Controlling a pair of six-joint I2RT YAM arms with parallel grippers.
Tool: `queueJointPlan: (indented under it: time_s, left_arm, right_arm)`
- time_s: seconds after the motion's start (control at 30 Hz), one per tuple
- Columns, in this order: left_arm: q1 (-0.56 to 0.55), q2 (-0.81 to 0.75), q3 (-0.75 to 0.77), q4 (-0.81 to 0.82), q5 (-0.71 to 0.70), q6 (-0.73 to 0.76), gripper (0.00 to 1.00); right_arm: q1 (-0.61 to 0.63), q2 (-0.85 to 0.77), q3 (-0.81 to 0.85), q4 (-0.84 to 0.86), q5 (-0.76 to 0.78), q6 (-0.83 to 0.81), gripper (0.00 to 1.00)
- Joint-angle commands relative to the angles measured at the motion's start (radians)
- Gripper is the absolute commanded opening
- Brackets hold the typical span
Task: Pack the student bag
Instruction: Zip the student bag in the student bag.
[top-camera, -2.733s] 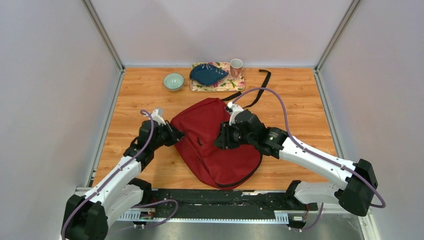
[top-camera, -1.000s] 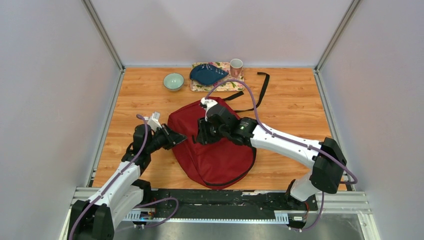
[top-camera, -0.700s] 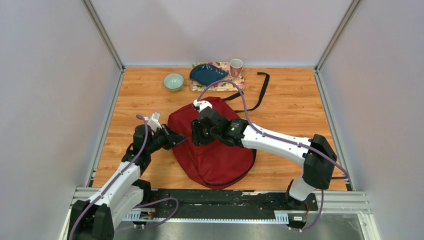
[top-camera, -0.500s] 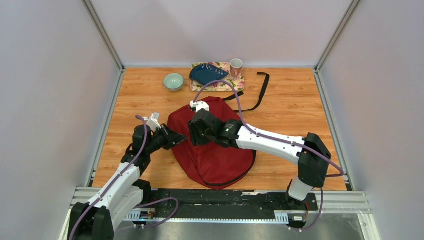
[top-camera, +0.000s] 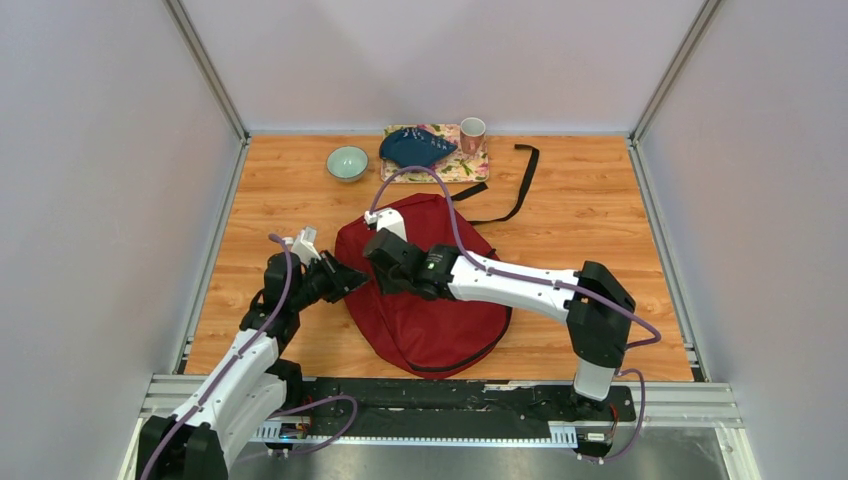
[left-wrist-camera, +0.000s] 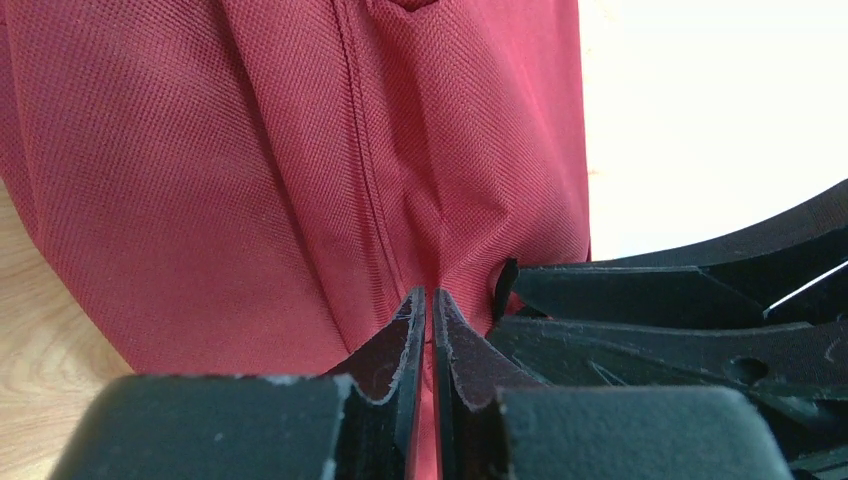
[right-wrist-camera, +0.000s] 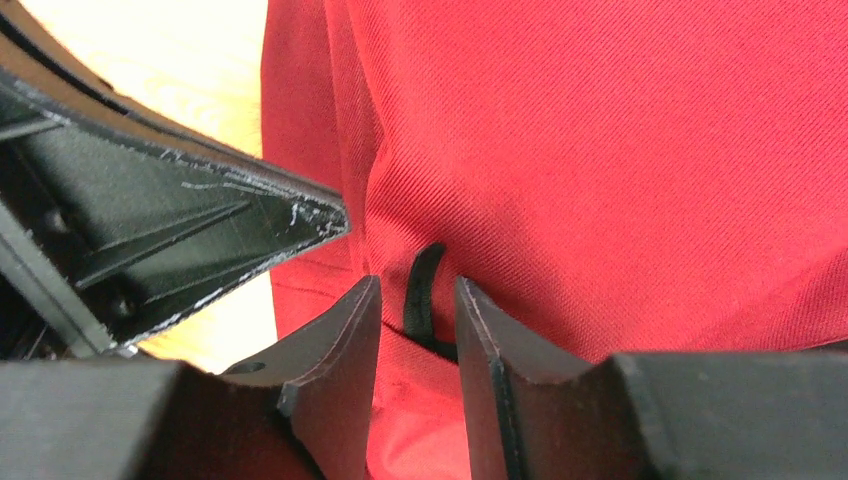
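Note:
The student bag (top-camera: 440, 305), dark red with black trim, lies flat mid-table. My left gripper (top-camera: 347, 279) is shut over the bag's red fabric (left-wrist-camera: 300, 180) at its left edge; the fingertips (left-wrist-camera: 412, 310) pinch nothing. My right gripper (top-camera: 372, 272) reaches across the bag to that same edge, right beside the left gripper. Its jaws stand slightly apart around a black zipper pull (right-wrist-camera: 424, 295) without clamping it. In the right wrist view the gripper (right-wrist-camera: 418, 292) sits over the red fabric (right-wrist-camera: 620, 150), with the left gripper's finger (right-wrist-camera: 190, 235) close at the upper left.
A teal bowl (top-camera: 347, 162) stands at the back left. A floral tray (top-camera: 470, 168) at the back holds a blue wallet (top-camera: 415, 147), with a cup (top-camera: 472, 133) on its right end. A black strap (top-camera: 520, 185) trails from the bag toward the back right.
My right arm has swung left across the bag, from its middle to its left edge beside the left gripper. The bag slid a little left early on. The left gripper has stayed shut, holding nothing.

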Motion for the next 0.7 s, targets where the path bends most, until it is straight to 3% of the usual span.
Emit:
queueJointPlan:
  time_s: [0.0, 0.5, 0.6, 0.67]
  left_arm:
    - [-0.005, -0.013, 0.028, -0.003, -0.009, 0.023, 0.13]
    - [-0.003, -0.015, 0.025, 0.000, 0.003, 0.013, 0.14]
    - [-0.005, -0.018, 0.023, 0.009, 0.011, 0.009, 0.19]
    - [-0.003, -0.020, 0.025, 0.010, 0.016, 0.004, 0.34]
  right_arm:
    - [0.013, 0.043, 0.075, -0.021, 0.111, -0.026, 0.36]
    - [0.014, 0.083, 0.098, -0.040, 0.151, -0.029, 0.13]
    - [0.014, 0.084, 0.098, -0.041, 0.151, -0.029, 0.02]
    - [0.014, 0.081, 0.096, -0.044, 0.153, -0.024, 0.00]
